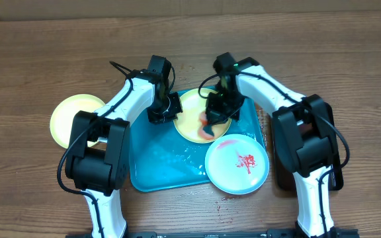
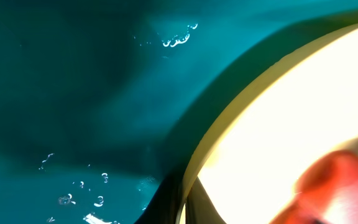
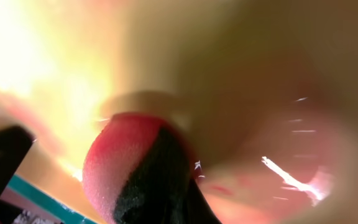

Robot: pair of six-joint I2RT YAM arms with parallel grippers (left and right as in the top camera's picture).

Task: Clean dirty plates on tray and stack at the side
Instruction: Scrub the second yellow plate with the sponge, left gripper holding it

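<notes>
Yellow plate (image 1: 189,106) on tray (image 1: 157,158), red sponge (image 1: 208,129) atop; white plate (image 1: 237,165) adjacent.

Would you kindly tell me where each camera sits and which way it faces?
Overhead: above the table, looking straight down at the tray; both arms show, left pincer and right pincer at the yellow plate.
Left wrist: low over the wet tray, facing the plate's rim; a dark sliver, probably its finger, shows at the bottom.
Right wrist: right up against the plate; its dark finger lies across the red sponge.
Shared: both wrist views catch the yellow plate and the red sponge.
</notes>
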